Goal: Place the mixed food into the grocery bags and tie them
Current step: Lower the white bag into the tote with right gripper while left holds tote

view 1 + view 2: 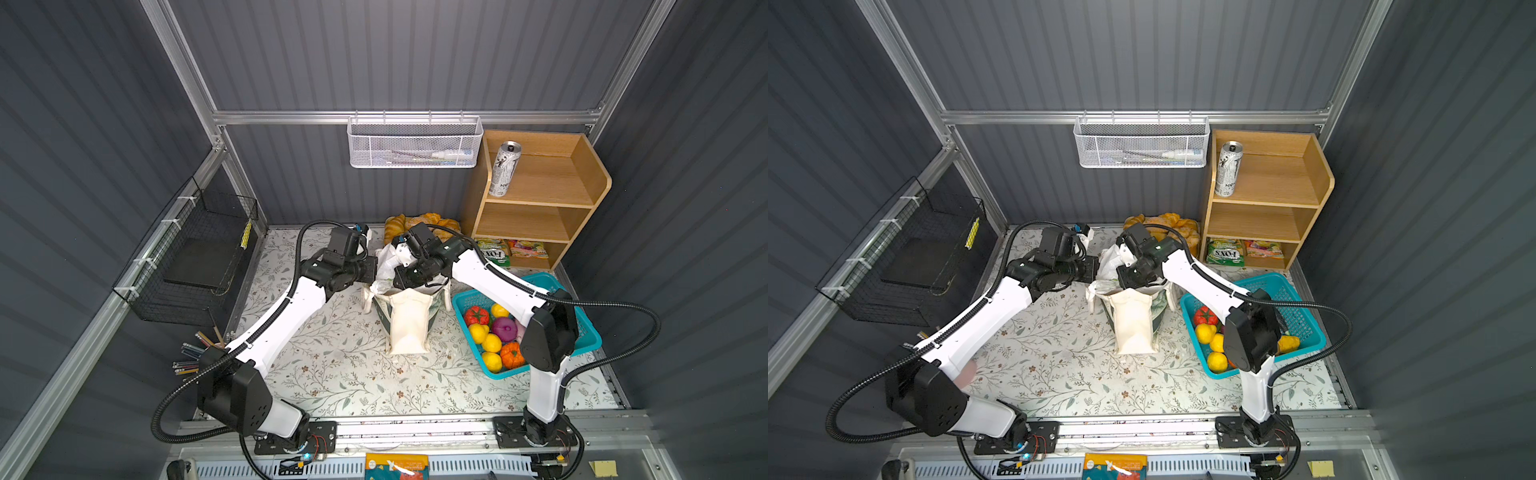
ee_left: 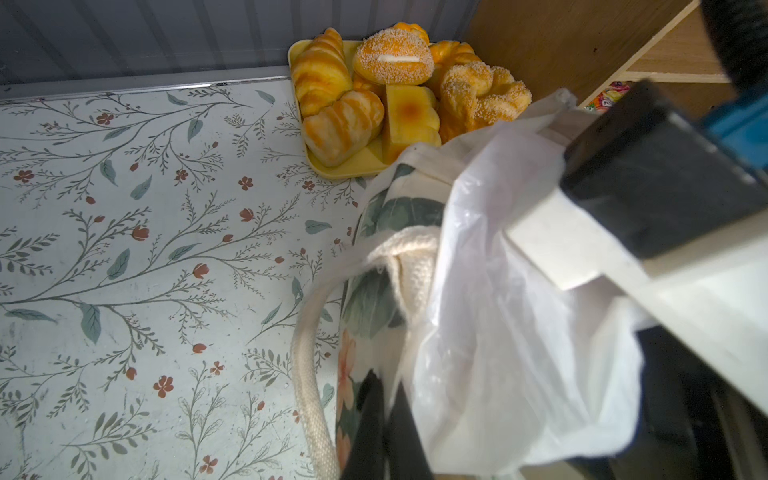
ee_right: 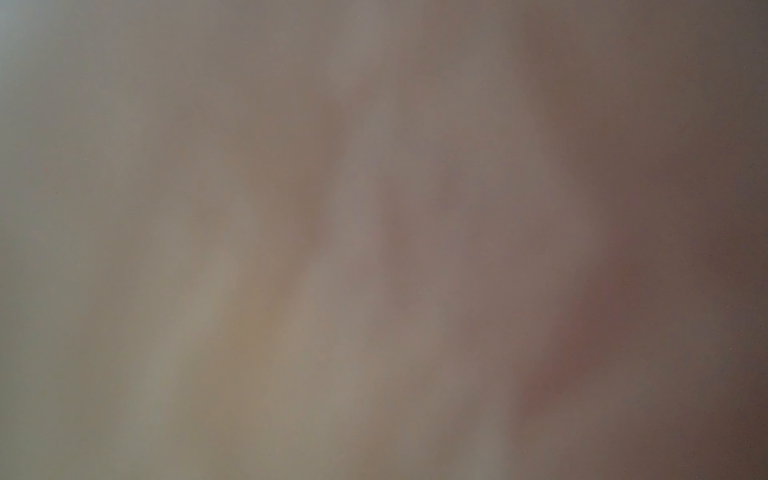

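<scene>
The cream canvas tote [image 1: 409, 324] [image 1: 1133, 324] stands mid-table with the thin white plastic bag [image 1: 386, 266] [image 2: 498, 332] bunched in its mouth. My left gripper [image 2: 385, 415] [image 1: 372, 270] is shut on the bags' rim at the tote's left side. My right gripper [image 1: 405, 282] [image 1: 1128, 278] reaches down into the bag mouth from the right; its jaws are hidden, and the right wrist view is only a brownish blur. The tall silver-white can [image 1: 503, 168] [image 1: 1228, 168] stands upright on the top shelf, away from both grippers.
A wooden shelf unit [image 1: 582, 178] stands at the back right with sweet packets [image 1: 494, 251] on its bottom level. A yellow tray of bread rolls [image 2: 332, 170] sits just behind the tote. A turquoise basket [image 1: 592, 338] of toy fruit lies under my right arm. Wire baskets hang on the walls.
</scene>
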Controlling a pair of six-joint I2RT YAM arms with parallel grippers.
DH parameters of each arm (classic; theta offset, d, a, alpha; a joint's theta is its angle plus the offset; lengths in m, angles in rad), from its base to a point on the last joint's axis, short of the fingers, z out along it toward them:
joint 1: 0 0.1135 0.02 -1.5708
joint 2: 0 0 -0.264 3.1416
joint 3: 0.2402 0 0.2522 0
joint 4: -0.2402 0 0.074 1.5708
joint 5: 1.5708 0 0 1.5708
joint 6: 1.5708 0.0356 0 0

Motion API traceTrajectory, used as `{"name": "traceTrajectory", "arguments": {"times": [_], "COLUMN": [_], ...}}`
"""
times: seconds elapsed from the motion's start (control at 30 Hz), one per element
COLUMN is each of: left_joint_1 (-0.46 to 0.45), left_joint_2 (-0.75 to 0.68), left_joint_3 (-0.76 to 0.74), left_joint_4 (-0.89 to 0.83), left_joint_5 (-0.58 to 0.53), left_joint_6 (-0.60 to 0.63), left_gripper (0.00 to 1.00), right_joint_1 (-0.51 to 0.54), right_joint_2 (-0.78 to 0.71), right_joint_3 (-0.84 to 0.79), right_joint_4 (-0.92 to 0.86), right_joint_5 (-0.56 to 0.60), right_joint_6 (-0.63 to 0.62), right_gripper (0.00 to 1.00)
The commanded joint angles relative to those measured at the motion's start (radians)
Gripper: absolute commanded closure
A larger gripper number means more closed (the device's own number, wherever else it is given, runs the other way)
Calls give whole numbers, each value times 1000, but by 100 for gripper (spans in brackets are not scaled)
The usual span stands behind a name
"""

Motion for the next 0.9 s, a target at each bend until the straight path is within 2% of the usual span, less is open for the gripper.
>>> {"name": "traceTrajectory", "arguments": {"times": [0.0,0.13,0.3,0.4,0.7,0.87], "left_joint_1": [-5,-5,-5,-5,-5,-5], "left_joint_2": [-25,-22,-14,-11,-1,-7], "left_joint_3": [47,52,65,70,72,71], "left_joint_4": [37,36,35,35,33,15], "left_joint_5": [43,45,49,51,71,54], "left_joint_6": [1,6,17,23,17,33], "left_gripper": [100,100,100,100,100,100], "right_joint_1": [-31,-33,-44,-46,-12,-2], "right_joint_2": [-48,-183,-255,-225,-26,9], "right_joint_3": [-42,10,77,106,205,38], "right_joint_4": [-51,-76,-104,-80,-15,58], "right_joint_5": [-19,-40,-8,-13,-123,-123], "right_joint_6": [10,5,6,24,106,137], "right_gripper": [48,38,38,43,56,57]}}
